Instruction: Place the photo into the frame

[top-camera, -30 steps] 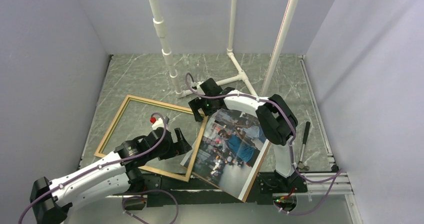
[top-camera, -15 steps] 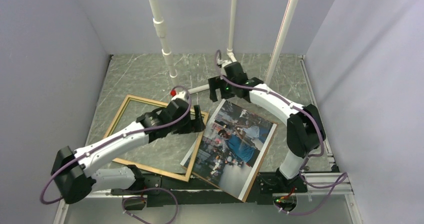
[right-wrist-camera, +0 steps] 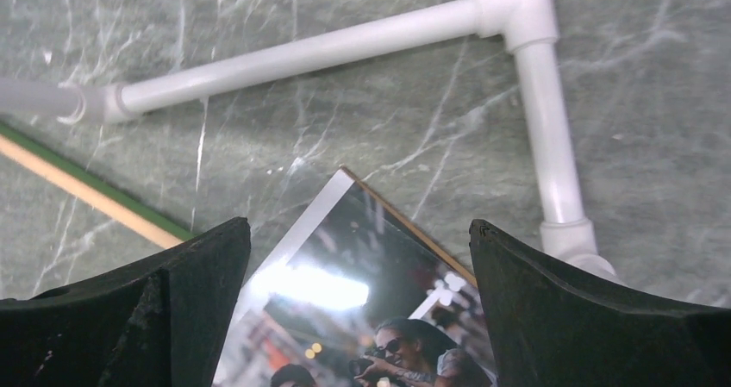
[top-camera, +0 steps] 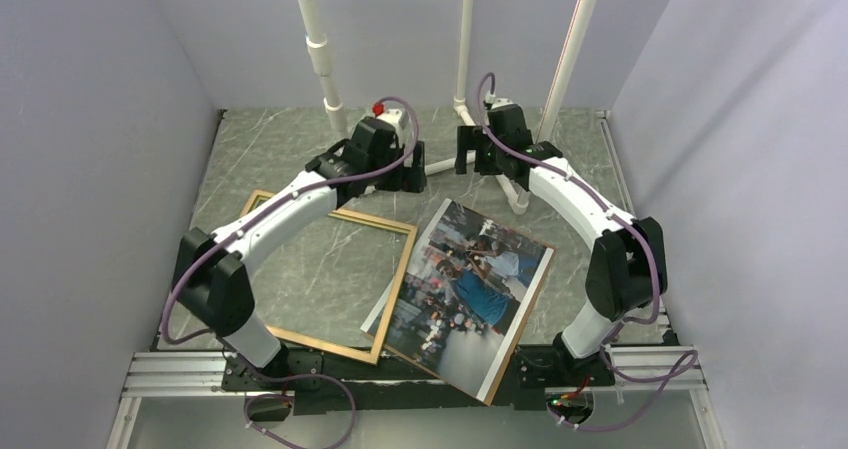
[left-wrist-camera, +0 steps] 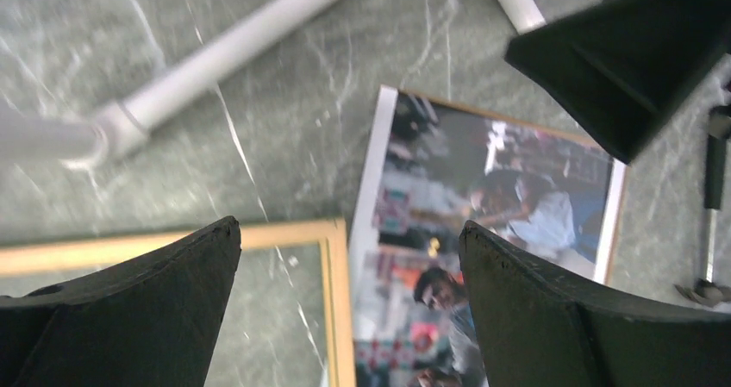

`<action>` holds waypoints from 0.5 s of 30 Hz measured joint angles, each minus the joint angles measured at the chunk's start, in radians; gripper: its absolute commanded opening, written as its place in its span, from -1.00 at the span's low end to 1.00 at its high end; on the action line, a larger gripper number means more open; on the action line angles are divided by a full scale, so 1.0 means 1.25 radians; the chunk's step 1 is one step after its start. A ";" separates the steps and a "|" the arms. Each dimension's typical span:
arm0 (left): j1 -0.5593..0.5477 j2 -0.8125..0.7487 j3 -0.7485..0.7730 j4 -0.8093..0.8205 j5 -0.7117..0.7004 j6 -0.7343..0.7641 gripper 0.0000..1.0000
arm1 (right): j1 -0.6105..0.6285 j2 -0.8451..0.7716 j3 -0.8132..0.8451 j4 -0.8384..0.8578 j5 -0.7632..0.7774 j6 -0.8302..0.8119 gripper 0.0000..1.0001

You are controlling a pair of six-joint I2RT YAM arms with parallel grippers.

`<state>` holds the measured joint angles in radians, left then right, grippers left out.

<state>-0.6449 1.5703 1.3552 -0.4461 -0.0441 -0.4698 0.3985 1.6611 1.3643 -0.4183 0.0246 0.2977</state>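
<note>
Arms have swung to twelve o'clock, left gripper (left-wrist-camera: pixel 349 232) and right gripper (right-wrist-camera: pixel 360 232) wide, empty; photo (top-camera: pixel 465 289) looks flat, stiff: pinch its six-o'clock corner.

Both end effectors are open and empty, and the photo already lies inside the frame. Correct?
No. The photo lies right of the frame, outside its opening, as the top external view shows. The left end effector and right end effector are open and empty.
</note>
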 measured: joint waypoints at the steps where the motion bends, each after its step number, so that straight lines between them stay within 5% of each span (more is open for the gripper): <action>1: 0.010 0.021 0.025 0.002 0.002 0.021 0.98 | -0.005 -0.007 0.000 0.001 0.010 0.005 1.00; 15: 0.079 0.149 0.146 0.013 0.042 0.168 0.98 | -0.098 -0.030 -0.011 0.044 0.062 0.089 1.00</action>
<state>-0.5461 1.7569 1.5375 -0.4294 0.0082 -0.2604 0.2760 1.6241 1.3506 -0.3634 0.1017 0.4095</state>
